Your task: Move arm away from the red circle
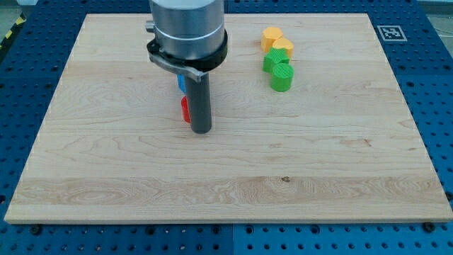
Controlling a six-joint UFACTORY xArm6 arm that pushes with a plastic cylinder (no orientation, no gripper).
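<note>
The arm (187,35) is being seen from above the board's upper middle, its grey cylindrical body hanging down from the view's top, with a black collar around its lower part. From that collar a straight dark rod (200,99) is pointing downward, close to upright. My tip (202,132) is being rested on the wooden board (226,184), slightly to the view's left of the board's centre.

No claw is being carried; the arm is ending only in the rod, so nothing is being held, and nothing can be told of any opening.

The red block (185,109) is being largely hidden behind the rod, with only a sliver showing at the rod's left edge; its shape cannot be made out. The tip is lying just beside it, at its lower right, and whether the two are touching cannot be told. A blue block (181,83) is being partly covered by the collar, just above the red one.

Well apart, toward the view's upper right, two yellow blocks (271,36) (283,47) and two green blocks (272,62) (282,76) are being shown clustered in a short column, touching one another.

A black-and-white square marker (391,32) is being displayed on the blue table surface, just outside the board's top right corner; no readable writing is being shown.
</note>
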